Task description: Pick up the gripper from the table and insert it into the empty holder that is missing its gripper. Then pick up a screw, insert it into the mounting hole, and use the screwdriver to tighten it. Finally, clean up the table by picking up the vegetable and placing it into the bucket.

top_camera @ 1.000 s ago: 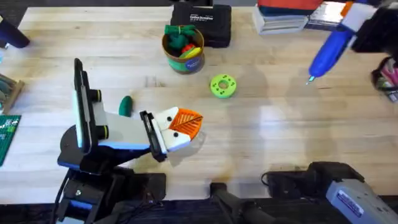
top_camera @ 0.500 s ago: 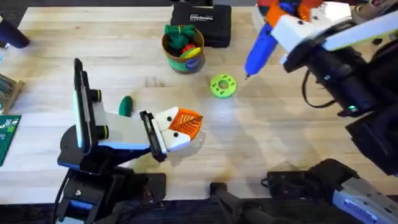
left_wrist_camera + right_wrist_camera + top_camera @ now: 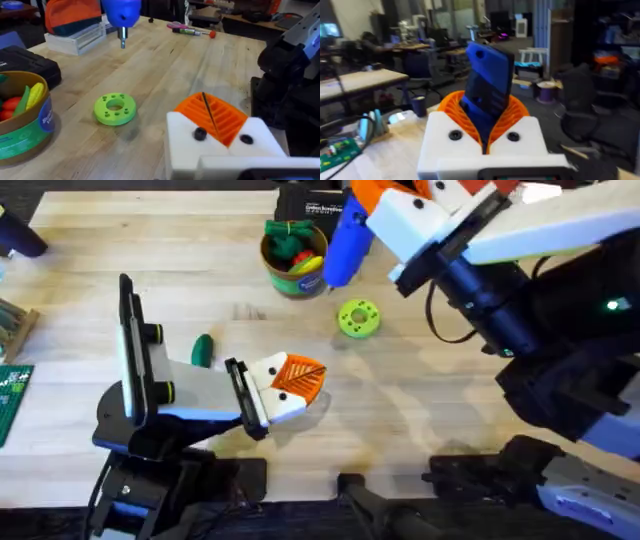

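Wooden tabletop (image 3: 420,390), light grain. Right gripper (image 3: 385,220) clenched on the blue screwdriver (image 3: 345,245), raised beside the bucket (image 3: 296,260). Left gripper (image 3: 295,385) low on the table, orange pads (image 3: 212,115) pressed together, holding nothing. Vegetable (image 3: 203,348) lies beside the left arm. Green ring disc (image 3: 359,318) between both grippers.

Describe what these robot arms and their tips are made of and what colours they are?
Each arm is mostly black with white and grey links, and thin black cables run along the joints. The left end effector has chunky white plastic fingers faced with orange ribbed triangular pads and fixed by small black screws. The right end effector is built the same way: white blocks, orange ribbed pads.
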Robot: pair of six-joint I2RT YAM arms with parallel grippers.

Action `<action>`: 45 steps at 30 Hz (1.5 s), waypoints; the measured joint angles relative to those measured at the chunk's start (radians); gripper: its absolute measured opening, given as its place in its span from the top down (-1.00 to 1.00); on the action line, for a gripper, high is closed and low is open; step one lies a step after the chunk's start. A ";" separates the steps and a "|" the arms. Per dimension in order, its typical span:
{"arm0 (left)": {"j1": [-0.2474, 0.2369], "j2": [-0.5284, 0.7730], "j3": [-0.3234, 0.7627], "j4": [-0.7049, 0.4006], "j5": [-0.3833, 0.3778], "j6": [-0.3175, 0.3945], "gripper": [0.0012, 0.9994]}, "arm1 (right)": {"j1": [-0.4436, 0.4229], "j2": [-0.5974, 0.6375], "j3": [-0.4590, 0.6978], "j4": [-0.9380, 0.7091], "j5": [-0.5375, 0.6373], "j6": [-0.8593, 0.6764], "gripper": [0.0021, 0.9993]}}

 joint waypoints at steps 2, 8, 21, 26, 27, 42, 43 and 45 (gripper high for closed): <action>0.000 0.000 0.000 0.000 0.000 0.000 0.99 | 0.006 0.029 0.000 0.072 -0.044 0.000 0.95; 0.000 0.000 0.000 0.000 0.000 0.000 0.99 | 0.008 0.091 0.000 0.216 -0.245 0.000 0.95; 0.000 0.000 0.000 0.000 -0.001 0.000 0.99 | 0.024 0.185 -0.012 0.419 -0.445 0.003 0.95; 0.000 0.000 0.000 0.000 -0.004 0.000 0.99 | 0.024 0.256 -0.035 0.573 -0.479 0.037 0.95; 0.000 0.000 0.000 0.000 -0.004 0.000 0.99 | 0.024 0.272 -0.038 0.589 -0.486 0.044 0.95; 0.000 0.000 0.000 0.000 -0.004 0.000 0.99 | 0.025 0.314 -0.044 0.651 -0.547 0.188 0.95; 0.000 0.000 0.000 0.000 -0.004 0.000 0.99 | 0.025 0.314 -0.044 0.652 -0.551 0.195 0.95; 0.000 0.000 0.000 0.000 -0.004 0.000 0.99 | 0.025 0.314 -0.044 0.652 -0.564 0.209 0.95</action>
